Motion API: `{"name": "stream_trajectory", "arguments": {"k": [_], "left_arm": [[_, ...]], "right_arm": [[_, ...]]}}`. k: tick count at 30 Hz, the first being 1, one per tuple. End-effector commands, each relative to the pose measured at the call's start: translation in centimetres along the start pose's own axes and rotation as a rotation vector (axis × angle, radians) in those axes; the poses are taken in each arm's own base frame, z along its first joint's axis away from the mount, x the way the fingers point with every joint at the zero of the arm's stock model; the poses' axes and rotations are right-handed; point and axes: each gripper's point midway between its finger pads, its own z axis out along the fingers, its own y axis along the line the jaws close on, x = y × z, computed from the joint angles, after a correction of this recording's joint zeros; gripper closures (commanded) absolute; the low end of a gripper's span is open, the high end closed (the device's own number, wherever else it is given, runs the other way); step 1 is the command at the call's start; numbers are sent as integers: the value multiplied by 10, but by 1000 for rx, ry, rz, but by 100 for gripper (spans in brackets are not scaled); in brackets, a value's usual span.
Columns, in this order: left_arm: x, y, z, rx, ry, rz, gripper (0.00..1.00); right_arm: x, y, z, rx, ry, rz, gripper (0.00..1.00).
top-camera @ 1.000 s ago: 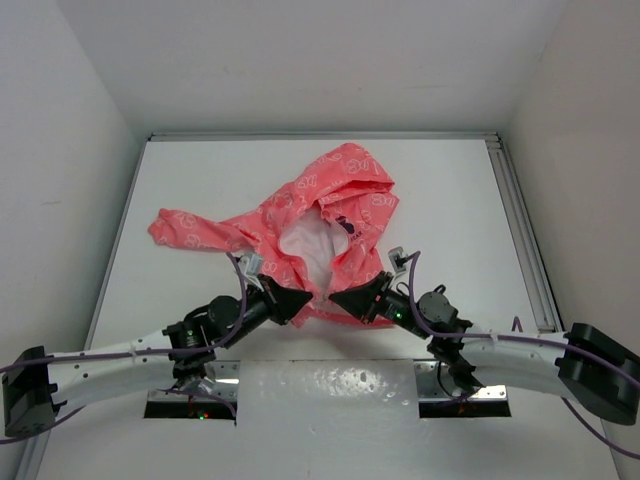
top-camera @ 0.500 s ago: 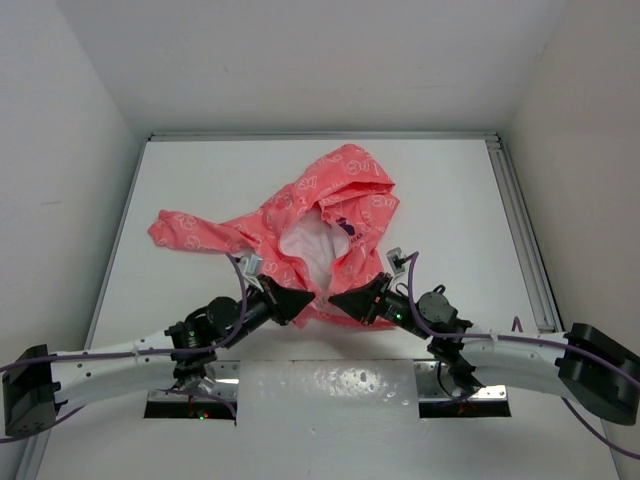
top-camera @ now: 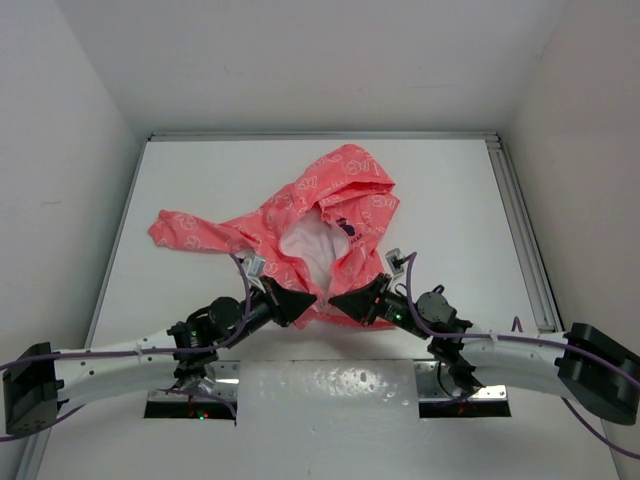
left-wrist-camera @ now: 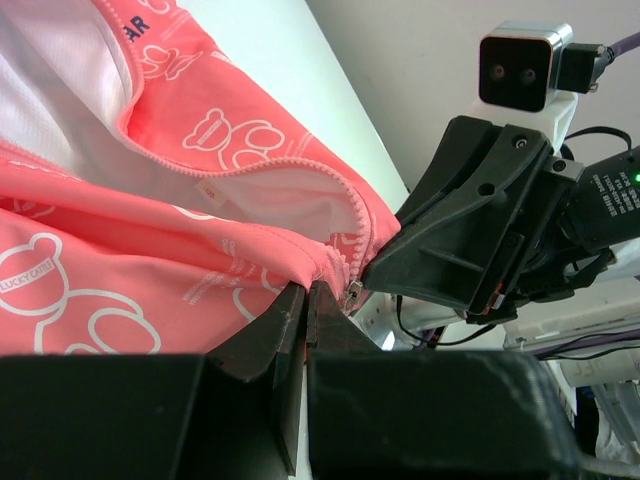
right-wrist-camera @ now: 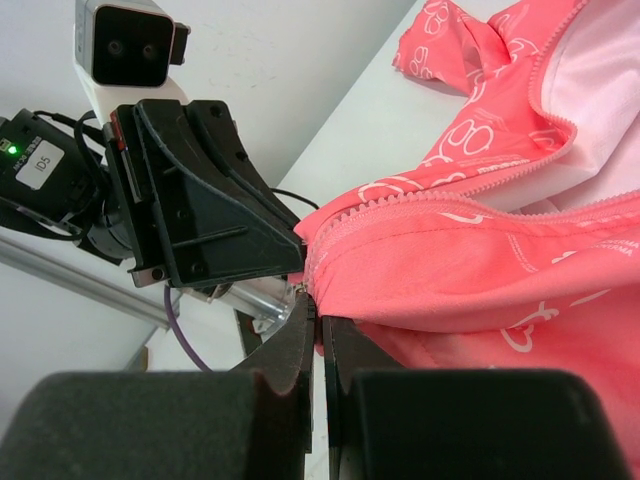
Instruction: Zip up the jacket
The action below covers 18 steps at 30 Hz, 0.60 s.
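jacket [top-camera: 345,195], one, in left pincer [top-camera: 303,300], right pincer [top-camera: 342,300]

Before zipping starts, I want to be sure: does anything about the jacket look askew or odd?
The jacket lies crumpled and twisted, not flat: one sleeve stretches left, and the front gapes, showing white lining. The left gripper and right gripper pinch its near hem.

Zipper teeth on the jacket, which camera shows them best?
The right wrist view: the zipper teeth run large and sharp along the jacket front edge. The left wrist view also shows a curved stretch close up. From the top external view they are too small to make out.
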Motion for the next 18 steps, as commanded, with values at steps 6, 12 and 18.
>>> {"name": "stream_trajectory", "arguments": {"k": [6, 12, 18], "left_arm": [[-10, -19, 0, 84, -26, -2, 100], [-6, -20, 0, 96, -8, 13, 100], [3, -18, 0, 97, 32, 27, 100]], "right_arm": [[-16, 20, 6, -61, -43, -26, 100], [-19, 20, 7, -60, -54, -25, 100], [-22, 22, 9, -52, -55, -23, 100]]}}
